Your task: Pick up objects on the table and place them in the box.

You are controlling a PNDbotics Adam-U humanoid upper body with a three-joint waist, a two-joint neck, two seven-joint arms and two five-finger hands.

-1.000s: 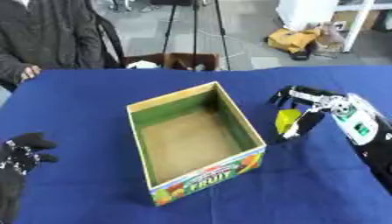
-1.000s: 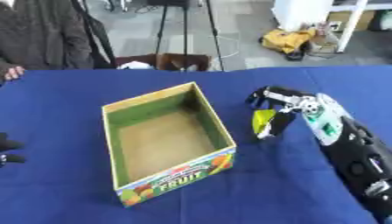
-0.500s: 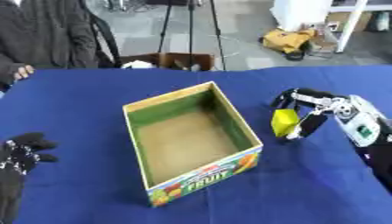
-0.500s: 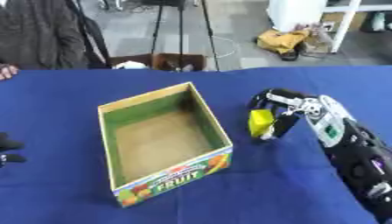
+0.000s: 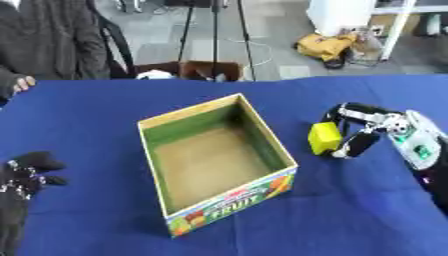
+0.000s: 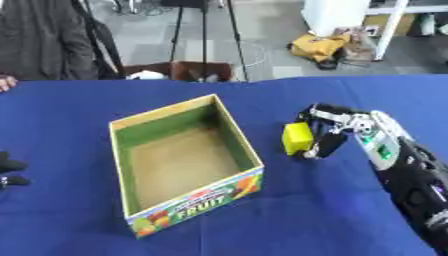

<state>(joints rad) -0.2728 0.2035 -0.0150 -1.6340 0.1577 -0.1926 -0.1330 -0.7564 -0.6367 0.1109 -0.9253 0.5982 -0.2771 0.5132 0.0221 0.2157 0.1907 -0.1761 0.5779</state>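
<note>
A small yellow block is held between the curled fingers and thumb of the right hand, just beside the right wall of the open cardboard fruit box with green inner walls. Compared with a second ago, the block and hand are seen about as far from that wall, and the whole view has barely shifted. Whether the block is lifted off the blue tablecloth cannot be told. The carry is judged to be under way, with the release into the box not yet done.

The box is seen to be empty, its brown floor bare, so room for the drop is ample. The right wall's top edge lies between the block and the opening and has to be cleared. Bare cloth lies all round the box. The left hand is held still near the lower left corner, fingers relaxed and holding nothing.
</note>
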